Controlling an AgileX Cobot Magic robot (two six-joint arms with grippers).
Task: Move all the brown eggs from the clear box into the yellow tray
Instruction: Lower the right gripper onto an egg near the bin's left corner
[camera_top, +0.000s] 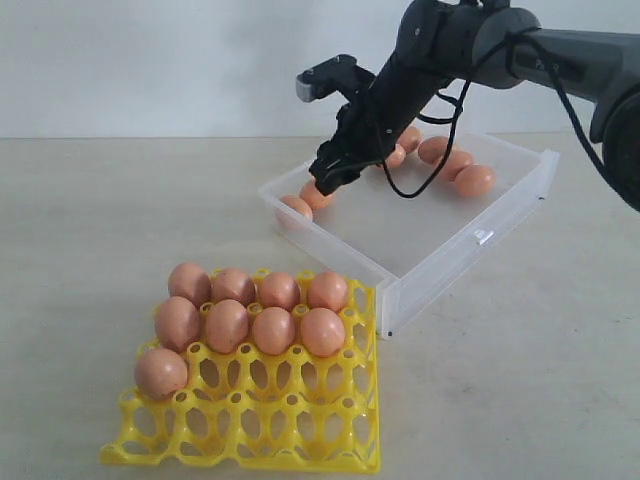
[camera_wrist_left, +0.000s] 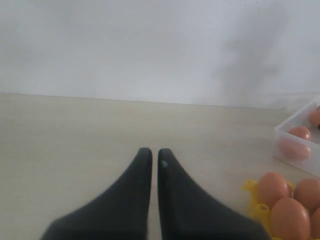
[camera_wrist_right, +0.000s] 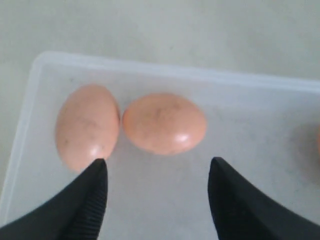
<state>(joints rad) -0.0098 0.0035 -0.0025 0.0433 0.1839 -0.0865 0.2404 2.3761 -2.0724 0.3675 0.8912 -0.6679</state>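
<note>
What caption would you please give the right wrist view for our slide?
Open right hand poised above two eggs lying side by side in the box corner.

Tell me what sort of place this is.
Likely a robot test bench in a lab, not a kitchen: a plain pale tabletop against a blank white wall, holding a clear box and a yellow tray of brown eggs, worked by a robot arm.
</note>
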